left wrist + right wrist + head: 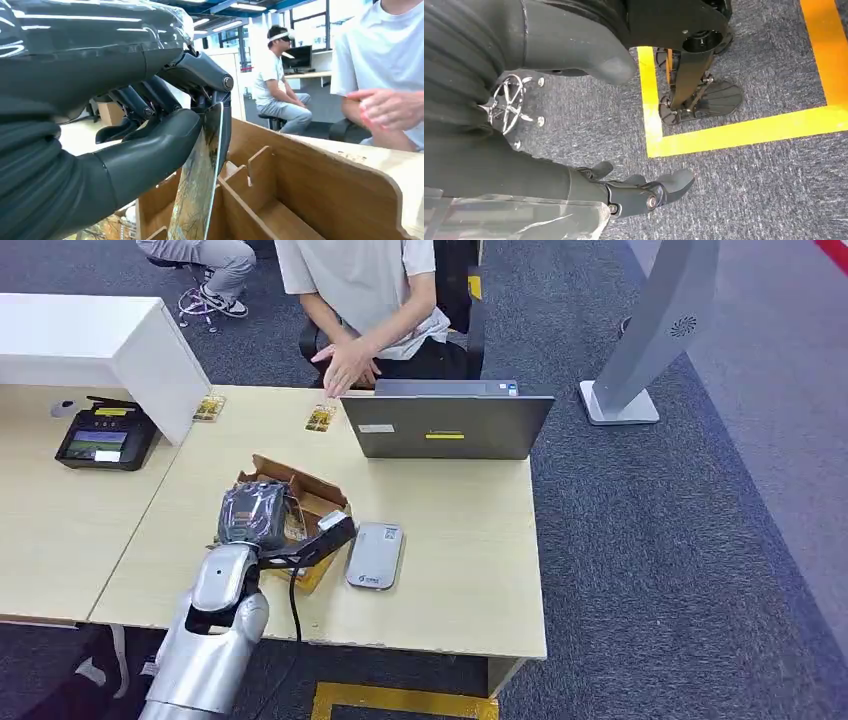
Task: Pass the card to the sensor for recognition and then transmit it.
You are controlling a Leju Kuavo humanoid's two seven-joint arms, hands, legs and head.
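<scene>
- Left hand [262, 515] sits over the brown thin-wood card holder [300, 502] on the pale wooden worktop [450, 540], near its front edge.
- Left wrist view: the thick grey thumb and a dark fingertip pinch the thin printed card [202, 170] near its upper edge; the other fingers [135, 107] are curled behind.
- The card stands roughly upright, slightly tilted, its lower part down among the slot dividers of the holder [310, 190]. Whether its lower edge touches the slot floor, I cannot tell.
- Flat grey rounded sensor pad [374, 555] lies just beside the holder, on the robot's right.
- Two more small yellow-printed cards [320, 418] [209, 407] lie flat near the far edge of the worktop, well apart from the hand.
- Grey open laptop [445, 422] stands at the far edge; a seated person's hand [347, 365] hovers behind it.
- Black payment terminal [105, 438] rests on the adjoining worktop, to the left.
- Right hand [634, 192] hangs above grey carpet with yellow tape lines; fingers loosely extended, slightly apart, holding nothing.
</scene>
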